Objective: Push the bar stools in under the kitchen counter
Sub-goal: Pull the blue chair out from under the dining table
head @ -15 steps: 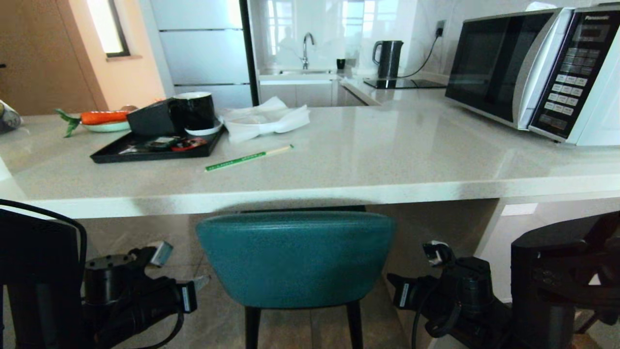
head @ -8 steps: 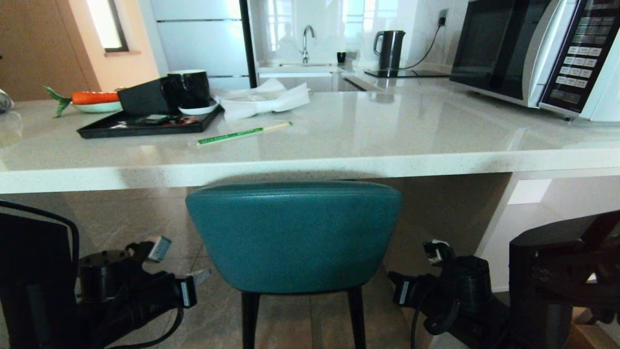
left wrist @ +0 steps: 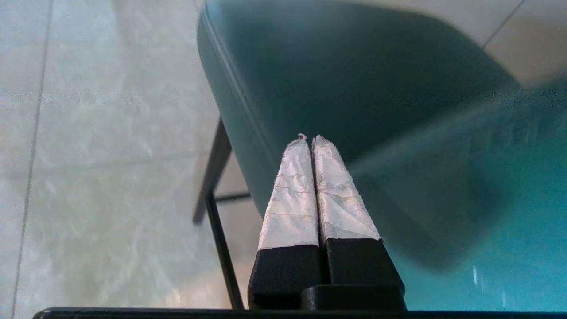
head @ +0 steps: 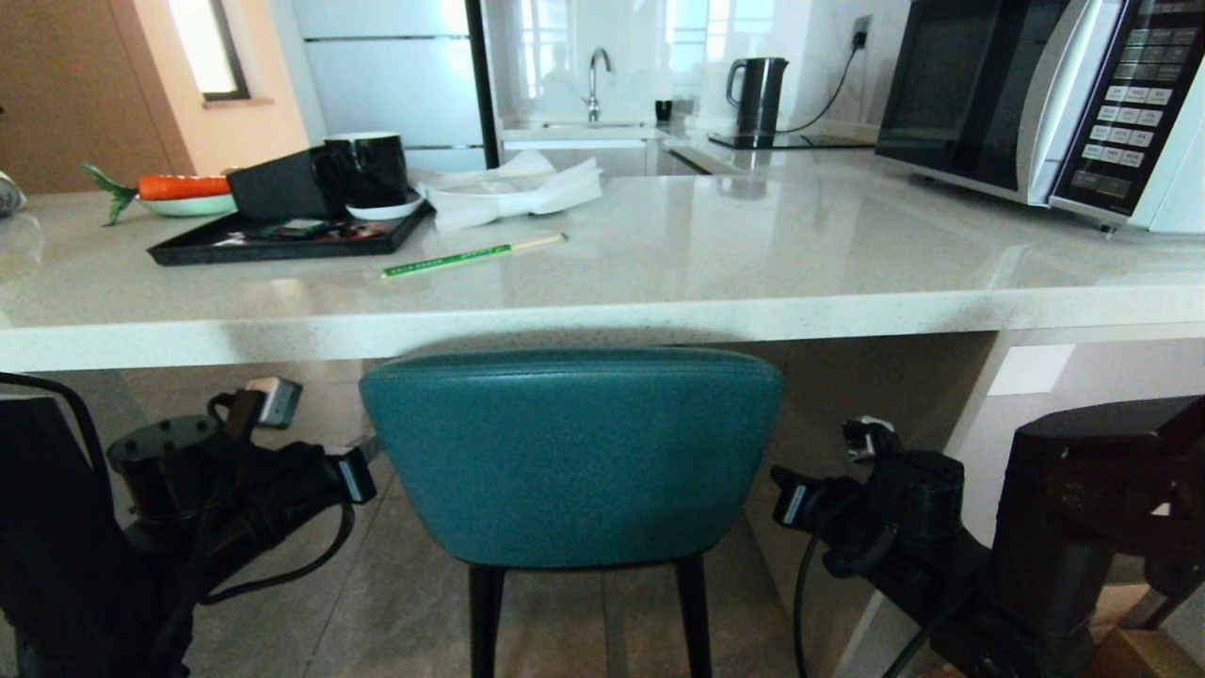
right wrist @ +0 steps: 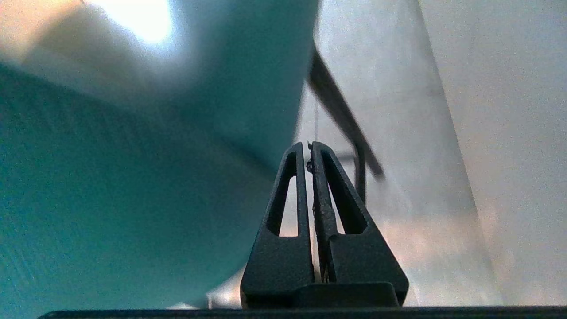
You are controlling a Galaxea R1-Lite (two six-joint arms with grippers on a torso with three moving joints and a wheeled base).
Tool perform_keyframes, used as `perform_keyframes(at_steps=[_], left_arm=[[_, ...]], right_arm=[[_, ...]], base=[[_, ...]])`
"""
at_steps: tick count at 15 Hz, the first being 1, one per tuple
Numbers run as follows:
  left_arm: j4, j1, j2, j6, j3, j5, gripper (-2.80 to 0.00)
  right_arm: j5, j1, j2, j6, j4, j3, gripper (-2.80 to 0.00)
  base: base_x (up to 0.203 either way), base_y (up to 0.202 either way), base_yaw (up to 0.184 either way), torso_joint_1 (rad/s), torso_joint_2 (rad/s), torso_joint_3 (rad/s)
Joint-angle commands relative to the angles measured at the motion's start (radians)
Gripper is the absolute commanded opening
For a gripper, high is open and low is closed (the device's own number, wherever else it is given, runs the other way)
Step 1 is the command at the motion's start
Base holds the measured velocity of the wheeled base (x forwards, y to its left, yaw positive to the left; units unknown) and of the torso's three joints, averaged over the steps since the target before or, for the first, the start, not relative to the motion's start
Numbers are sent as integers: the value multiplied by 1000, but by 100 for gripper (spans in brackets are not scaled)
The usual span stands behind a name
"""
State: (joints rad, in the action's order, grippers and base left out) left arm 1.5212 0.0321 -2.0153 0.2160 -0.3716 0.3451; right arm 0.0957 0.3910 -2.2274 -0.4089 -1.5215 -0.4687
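I see a tray [head: 282,247], chopstick [head: 473,256] and microwave [head: 1036,104] on the counter [head: 659,320]. The teal stool [head: 570,452] sits under its edge. My left gripper [left wrist: 308,139] and right gripper [right wrist: 308,145] flank it, both pinched closed, empty.

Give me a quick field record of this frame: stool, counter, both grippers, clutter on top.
stool: teal stool, back just below the counter edge, seat hidden
counter: white slab top, thick front edge
left gripper: shut, beside the stool's left side, holding nothing
right gripper: shut, beside the stool's right side, holding nothing
on counter: black tray, chopsticks, microwave
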Motion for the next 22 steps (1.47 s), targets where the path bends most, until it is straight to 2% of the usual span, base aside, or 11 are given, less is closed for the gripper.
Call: perform_keyframes(at_steps=[1, 5, 12, 15, 18, 22], left_arm=[[9, 0, -6, 2, -29, 3, -280], [9, 0, -40, 2, -87, 3, -280], [9, 14, -110, -2, -165, -1, -280], [9, 11, -135, -3, -226, -37, -280], [9, 10, -168, -16, -277, -43, -280], [9, 19, -153, -19, -212, -32, -280]], right_arm=[[0, -13, 4, 3, -9, -49, -280], [-4, -21, -17, 20, -9, -116, -280], [-9, -18, -20, 100, -9, -259, -280], [-18, -1, -7, 102, -9, -258, -280], [-77, 24, 12, 104, -9, -226, -280], [-80, 32, 5, 105, -9, -212, -280]], base=[[0, 0, 0, 0, 0, 0], [0, 0, 0, 0, 0, 0], [0, 0, 0, 0, 0, 0], [0, 0, 0, 0, 0, 0], [0, 0, 0, 0, 0, 0], [0, 0, 0, 0, 0, 0]])
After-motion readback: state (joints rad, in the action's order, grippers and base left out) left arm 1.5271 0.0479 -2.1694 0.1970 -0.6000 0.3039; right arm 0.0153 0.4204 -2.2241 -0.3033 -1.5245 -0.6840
